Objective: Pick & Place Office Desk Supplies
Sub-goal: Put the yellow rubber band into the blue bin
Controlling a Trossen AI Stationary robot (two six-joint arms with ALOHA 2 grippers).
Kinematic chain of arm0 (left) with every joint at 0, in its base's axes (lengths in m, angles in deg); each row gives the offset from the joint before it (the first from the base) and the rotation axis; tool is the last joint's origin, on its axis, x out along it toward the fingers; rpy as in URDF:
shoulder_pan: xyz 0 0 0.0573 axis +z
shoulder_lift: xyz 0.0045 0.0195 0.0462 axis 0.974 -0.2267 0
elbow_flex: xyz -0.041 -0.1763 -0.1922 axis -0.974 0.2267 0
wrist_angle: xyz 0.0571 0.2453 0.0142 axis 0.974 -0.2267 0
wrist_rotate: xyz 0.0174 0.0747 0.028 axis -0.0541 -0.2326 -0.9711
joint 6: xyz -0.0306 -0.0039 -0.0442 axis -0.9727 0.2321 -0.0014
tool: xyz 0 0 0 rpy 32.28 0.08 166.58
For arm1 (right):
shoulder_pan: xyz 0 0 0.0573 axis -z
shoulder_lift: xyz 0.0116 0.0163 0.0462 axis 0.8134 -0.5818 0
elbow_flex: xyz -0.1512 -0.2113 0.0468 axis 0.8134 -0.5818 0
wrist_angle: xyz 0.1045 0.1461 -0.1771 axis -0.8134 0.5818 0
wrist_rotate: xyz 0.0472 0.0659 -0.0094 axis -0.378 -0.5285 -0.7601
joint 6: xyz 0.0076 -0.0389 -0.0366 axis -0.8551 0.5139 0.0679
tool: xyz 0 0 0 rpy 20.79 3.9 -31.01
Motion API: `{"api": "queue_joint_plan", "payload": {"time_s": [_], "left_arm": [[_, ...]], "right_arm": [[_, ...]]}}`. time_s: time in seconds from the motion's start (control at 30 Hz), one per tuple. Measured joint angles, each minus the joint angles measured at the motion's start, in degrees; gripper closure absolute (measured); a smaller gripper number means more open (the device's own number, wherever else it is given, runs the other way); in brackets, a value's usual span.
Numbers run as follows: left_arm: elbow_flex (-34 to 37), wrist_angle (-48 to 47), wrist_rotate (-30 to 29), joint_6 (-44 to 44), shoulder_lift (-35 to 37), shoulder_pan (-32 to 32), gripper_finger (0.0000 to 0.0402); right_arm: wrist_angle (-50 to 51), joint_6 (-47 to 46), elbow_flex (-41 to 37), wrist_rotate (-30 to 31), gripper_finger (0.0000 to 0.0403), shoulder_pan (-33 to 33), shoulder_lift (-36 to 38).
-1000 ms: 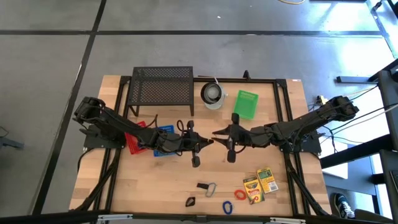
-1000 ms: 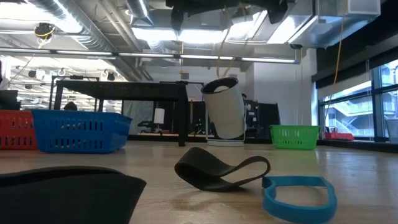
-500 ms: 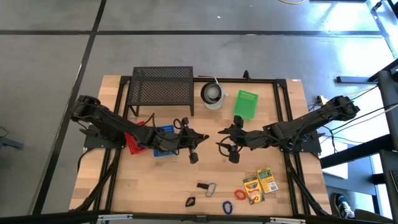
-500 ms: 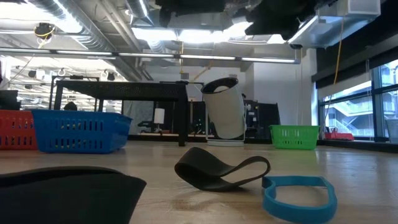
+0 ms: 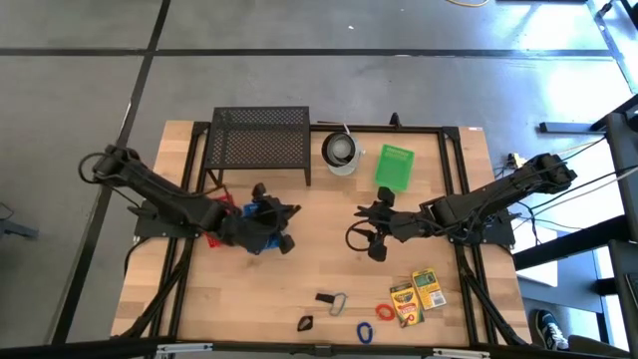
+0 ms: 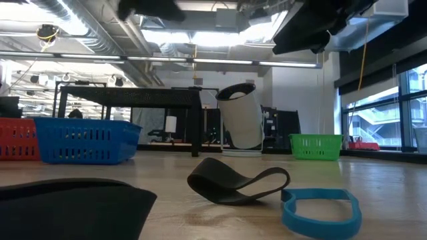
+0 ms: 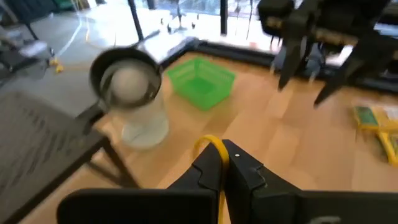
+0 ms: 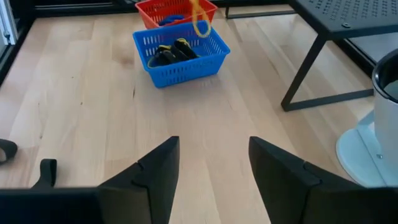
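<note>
Fingers of the left gripper (image 7: pixel 225 169) pinch a yellow rubber band (image 7: pixel 211 148), now carried over the blue basket (image 8: pixel 180 53); the right gripper (image 8: pixel 211 168) has opened partway, empty.

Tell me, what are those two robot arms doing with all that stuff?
They are tidying small desk things into baskets. The left gripper is shut on a yellow rubber band and hangs over the blue basket, next to the red basket. The right gripper is open and empty above the middle of the table. Two crayon boxes, a silver clip and more bands wait near the front edge.
</note>
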Motion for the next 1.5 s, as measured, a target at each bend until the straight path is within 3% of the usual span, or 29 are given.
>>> {"api": "queue_joint_plan", "payload": {"time_s": [0.23, 0.37, 0.47, 1.0, 1.33, 1.5], "left_arm": [[0.0, -22.88, 0.1, -21.08, 4.04, -2.93, 0.0398], [0.0, -34.09, 3.76, -33.32, 4.51, -3.31, 0.0398], [0.4, -37.33, 7.05, -38.96, 4.08, -3.2, 0.0398], [6.05, -36.33, 14.37, -46.92, -1.24, -3.15, 0.0392], [6.05, -36.11, 20.1, -46.92, -5.79, -3.13, 0.0322], [6.05, -36.22, 21.96, -44.98, -5.27, -3.13, 0.0288]], "right_arm": [[-0.02, 0.22, 0.0, 0.02, 0.022, 0.0, 0.0], [-0.07, 0.24, 0.0, 0.04, 0.0223, 0.0, 0.0], [-0.09, 0.24, 0.0, 0.08, 0.0223, 0.04, 0.0], [-0.11, 0.23, -0.02, 0.24, 0.0222, 0.07, 0.0], [-0.11, -0.16, -0.02, -0.39, 0.0222, 0.07, 0.0], [0.28, -2.14, -0.04, -4.74, 0.0222, 0.07, 0.0]]}}
